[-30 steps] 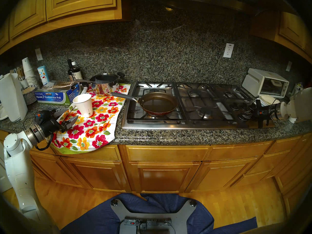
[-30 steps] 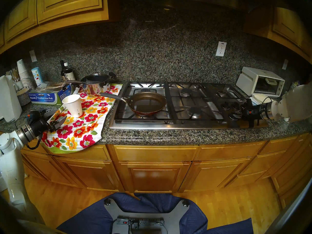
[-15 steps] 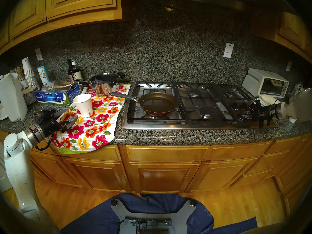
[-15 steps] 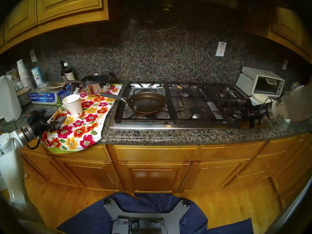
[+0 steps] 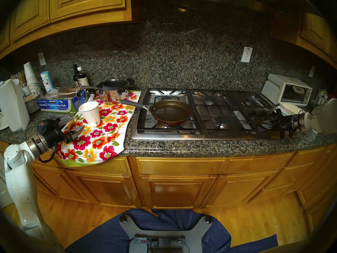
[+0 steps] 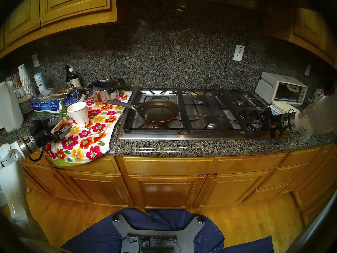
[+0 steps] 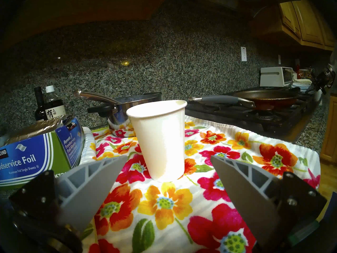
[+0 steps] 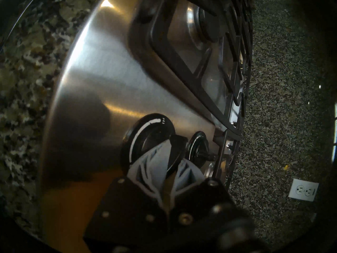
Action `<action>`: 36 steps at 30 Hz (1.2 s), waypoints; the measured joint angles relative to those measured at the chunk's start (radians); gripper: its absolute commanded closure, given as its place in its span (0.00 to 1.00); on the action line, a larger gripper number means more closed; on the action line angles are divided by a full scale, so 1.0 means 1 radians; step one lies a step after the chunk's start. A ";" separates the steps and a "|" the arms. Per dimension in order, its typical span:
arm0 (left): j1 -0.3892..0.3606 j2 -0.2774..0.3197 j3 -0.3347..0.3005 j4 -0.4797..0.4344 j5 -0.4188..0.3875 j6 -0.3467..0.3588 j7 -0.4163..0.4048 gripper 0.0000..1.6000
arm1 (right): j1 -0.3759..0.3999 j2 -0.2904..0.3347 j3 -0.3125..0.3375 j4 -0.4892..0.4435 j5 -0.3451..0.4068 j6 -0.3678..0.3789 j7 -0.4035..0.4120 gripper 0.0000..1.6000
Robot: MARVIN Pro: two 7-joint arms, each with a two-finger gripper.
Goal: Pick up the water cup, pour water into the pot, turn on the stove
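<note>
The white paper water cup [image 5: 90,113] [image 6: 78,113] [image 7: 160,141] stands upright on a floral towel [image 5: 102,137]. My left gripper [image 5: 78,122] [image 6: 66,123] [image 7: 168,156] rests open just in front of it, one finger to each side, touching nothing. The pot [image 5: 171,112] [image 6: 158,112] [image 7: 264,99], a bronze-brown frying pan with a grey handle, sits on the front left burner of the steel stove [image 5: 228,135] [image 6: 200,136] [image 8: 102,82]. My right gripper [image 5: 264,125] [image 6: 254,124] [image 8: 173,155] is shut on the front black knob [image 8: 151,130] at the stove's right end.
A steel saucepan [image 5: 114,92] stands behind the cup, with a foil box [image 5: 58,103], bottles and a cup stack to its left. A white toaster oven [image 5: 286,90] and folded cloths [image 5: 289,108] sit right of the stove. More knobs [image 5: 255,116] lie behind the held one.
My right wrist has rolled while shut on the knob, and the right forearm has dropped lower and swung outward. The left arm, cup and pan have not moved.
</note>
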 measured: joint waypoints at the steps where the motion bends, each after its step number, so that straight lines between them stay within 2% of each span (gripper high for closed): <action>1: 0.000 0.000 0.000 0.000 0.000 0.000 0.000 0.00 | -0.002 0.001 0.001 0.002 -0.007 0.000 -0.008 1.00; 18: 0.000 0.000 0.000 0.000 0.000 0.000 0.000 0.00 | -0.097 0.019 0.030 0.097 -0.142 0.007 -0.172 1.00; 32: 0.000 0.000 0.000 0.000 0.000 0.000 0.000 0.00 | -0.160 0.021 0.048 0.175 -0.178 -0.010 -0.225 0.99; 33: 0.000 0.000 0.000 0.000 0.000 0.000 0.000 0.00 | -0.159 0.021 0.047 0.176 -0.177 -0.015 -0.221 0.88; 34: 0.000 0.000 0.000 0.000 0.000 0.000 0.000 0.00 | -0.152 0.019 0.042 0.176 -0.172 -0.029 -0.209 0.35; 35: 0.000 0.000 0.000 0.000 0.000 0.000 0.000 0.00 | -0.148 0.018 0.039 0.175 -0.171 -0.033 -0.204 0.05; 36: 0.000 0.000 0.000 0.000 0.000 0.000 0.000 0.00 | -0.139 0.013 0.031 0.170 -0.170 -0.041 -0.194 0.00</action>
